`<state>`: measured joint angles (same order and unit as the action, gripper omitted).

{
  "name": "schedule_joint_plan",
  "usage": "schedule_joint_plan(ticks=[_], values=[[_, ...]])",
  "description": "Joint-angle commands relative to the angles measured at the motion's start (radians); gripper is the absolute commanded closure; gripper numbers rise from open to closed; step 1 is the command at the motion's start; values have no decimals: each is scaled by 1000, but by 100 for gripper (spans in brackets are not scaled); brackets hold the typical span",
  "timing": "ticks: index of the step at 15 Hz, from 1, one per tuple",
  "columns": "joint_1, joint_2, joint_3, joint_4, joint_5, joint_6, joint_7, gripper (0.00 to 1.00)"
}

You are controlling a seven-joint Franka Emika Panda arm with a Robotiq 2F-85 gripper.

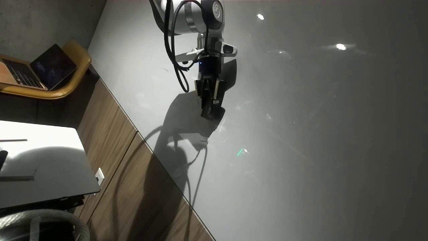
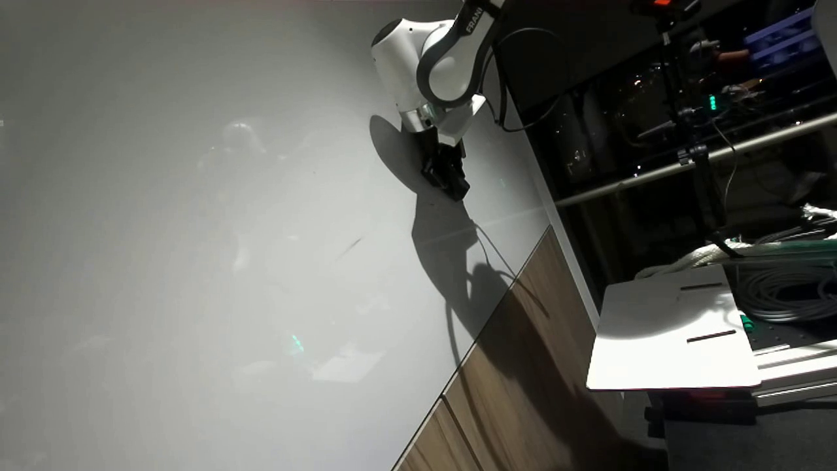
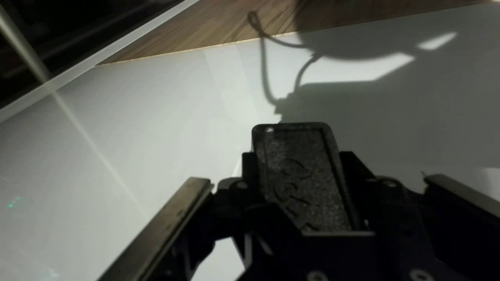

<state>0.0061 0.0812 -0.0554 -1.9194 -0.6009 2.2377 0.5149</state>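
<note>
Wrist view: glossy surface (image 3: 183, 113) beneath dark block (image 3: 300, 175), wood panelling (image 3: 218, 29) beyond

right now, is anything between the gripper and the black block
Nothing visible: the gripper is shut on the black block, holding it from both sides. The shadow on the white surface is no obstacle.
</note>
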Motion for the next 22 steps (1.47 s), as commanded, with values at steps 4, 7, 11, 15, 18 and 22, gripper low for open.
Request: schedule_joint_plan(ticks=[4,7,11,15,18,22], values=[[43,42,55,73,1,59,3,70],[67,50,79,94,-8,45,-1,70],[95,46,103,112,-32,23,-11,70],[135,26,137,141,-99,-45,-19,70],[156,14,162,152,-141,-75,-31,70],[138,24,150,128,-132,-41,-69,70]])
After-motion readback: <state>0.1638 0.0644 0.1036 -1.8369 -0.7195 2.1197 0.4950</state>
